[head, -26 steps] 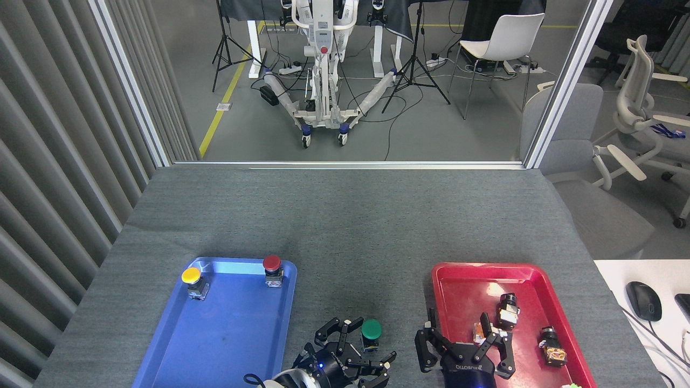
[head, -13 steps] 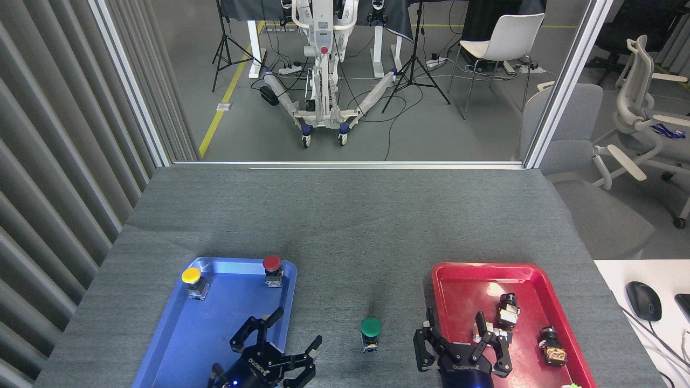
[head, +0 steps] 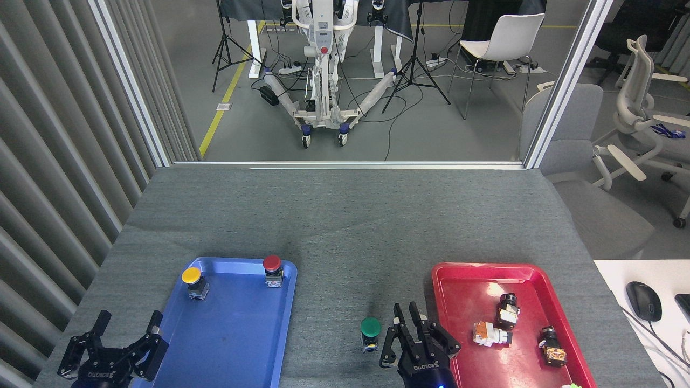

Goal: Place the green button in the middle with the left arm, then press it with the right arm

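Two black claws, left point(head: 126, 337) and right point(head: 412, 328): jointed fingers, white ROBOTIQ lettering, small blue light on the right.

Robotics lab: tripods point(head: 414, 59), wheeled rig point(head: 322, 70).

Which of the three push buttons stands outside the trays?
The green button: it stands on the bare cloth, while the yellow button and red button stand in the blue tray.

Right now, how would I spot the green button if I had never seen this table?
Find the blue tray and the red tray on the grey table cloth. The green button stands on the bare cloth between them, just left of the right gripper. Alone among the capped buttons, it sits outside a tray.
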`<action>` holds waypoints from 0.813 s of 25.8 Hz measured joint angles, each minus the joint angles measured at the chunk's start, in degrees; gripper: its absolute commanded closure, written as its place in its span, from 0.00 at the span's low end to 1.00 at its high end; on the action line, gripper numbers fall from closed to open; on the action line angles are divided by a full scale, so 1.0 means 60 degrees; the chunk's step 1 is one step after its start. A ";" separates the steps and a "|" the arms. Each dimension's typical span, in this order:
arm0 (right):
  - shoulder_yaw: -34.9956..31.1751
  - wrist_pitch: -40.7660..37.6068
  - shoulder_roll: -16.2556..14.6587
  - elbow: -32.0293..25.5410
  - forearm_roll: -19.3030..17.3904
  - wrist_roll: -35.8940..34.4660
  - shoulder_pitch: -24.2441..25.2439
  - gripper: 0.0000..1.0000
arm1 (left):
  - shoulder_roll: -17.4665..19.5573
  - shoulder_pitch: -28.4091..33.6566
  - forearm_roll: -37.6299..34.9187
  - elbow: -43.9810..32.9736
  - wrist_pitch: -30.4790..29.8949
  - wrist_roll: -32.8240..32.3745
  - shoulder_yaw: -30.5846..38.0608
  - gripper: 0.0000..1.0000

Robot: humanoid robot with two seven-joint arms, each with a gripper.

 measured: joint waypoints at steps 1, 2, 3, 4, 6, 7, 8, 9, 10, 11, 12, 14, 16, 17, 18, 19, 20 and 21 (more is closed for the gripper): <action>0.0073 0.0000 0.0007 0.0123 0.0002 0.0109 -0.0035 1.00 | 0.0027 0.0005 0.0014 0.0060 -0.0009 -0.0002 0.0054 0.01; 0.0156 0.0032 0.0023 0.0249 0.0008 0.0194 -0.0095 1.00 | 0.0057 0.0011 0.0022 0.0104 -0.0043 -0.0004 0.0092 0.01; 0.0230 0.0103 0.0036 0.0359 0.0015 0.0215 -0.0159 1.00 | 0.0079 0.0012 0.0030 0.0135 -0.0034 -0.0004 0.0122 0.01; 0.0316 0.0213 0.0052 0.0491 0.0025 0.0283 -0.0208 1.00 | 0.0093 0.0017 0.0033 0.0164 -0.0034 -0.0004 0.0136 0.01; 0.0457 0.0372 0.0071 0.0720 0.0046 0.0326 -0.0324 1.00 | 0.0098 0.0020 0.0037 0.0229 -0.0041 -0.0004 0.0153 0.01; 0.0515 0.0432 0.0079 0.0835 0.0055 0.0333 -0.0368 1.00 | 0.0101 0.0019 0.0039 0.0276 -0.0041 -0.0004 0.0158 0.01; 0.0563 0.0480 0.0088 0.0943 0.0065 0.0353 -0.0403 1.00 | 0.0104 0.0005 0.0040 0.0338 -0.0041 -0.0002 0.0161 0.01; 0.0599 0.0511 0.0094 0.1038 0.0071 0.0358 -0.0447 1.00 | 0.0111 -0.0021 0.0040 0.0406 -0.0040 0.0004 0.0165 0.01; 0.0621 0.0524 0.0098 0.1130 0.0076 0.0358 -0.0470 1.00 | 0.0118 -0.0041 0.0041 0.0478 -0.0041 0.0014 0.0170 0.01; 0.0637 0.0540 0.0106 0.1204 0.0081 0.0365 -0.0480 1.00 | 0.0120 -0.0064 0.0041 0.0551 -0.0040 0.0014 0.0171 0.01; 0.0657 0.0546 0.0117 0.1277 0.0085 0.0365 -0.0508 1.00 | 0.0122 -0.0092 0.0041 0.0634 -0.0041 0.0014 0.0173 0.01; 0.0725 0.0558 0.0144 0.1428 0.0092 0.0369 -0.0575 1.00 | 0.0127 -0.0138 0.0046 0.0788 -0.0030 0.0014 0.0181 0.01; 0.0781 0.0575 0.0161 0.1530 0.0096 0.0381 -0.0648 1.00 | 0.0133 -0.0189 0.0064 0.0890 -0.0024 0.0014 0.0188 0.01; 0.0804 0.0578 0.0168 0.1594 0.0097 0.0383 -0.0670 1.00 | 0.0135 -0.0230 0.0073 0.0928 -0.0018 0.0014 0.0189 0.01; 0.0818 0.0586 0.0172 0.1643 0.0098 0.0384 -0.0689 1.00 | 0.0138 -0.0262 0.0082 0.0953 -0.0018 0.0014 0.0191 0.01; 0.0826 0.0602 0.0174 0.1702 0.0099 0.0395 -0.0709 1.00 | 0.0141 -0.0296 0.0088 0.0975 -0.0011 0.0014 0.0193 0.01; 0.0832 0.0632 0.0175 0.1779 0.0099 0.0407 -0.0713 1.00 | 0.0142 -0.0341 0.0092 0.0989 -0.0006 0.0014 0.0193 0.01; 0.0838 0.0675 0.0176 0.1860 0.0099 0.0409 -0.0714 1.00 | 0.0147 -0.0388 0.0095 0.1004 -0.0006 0.0014 0.0193 0.01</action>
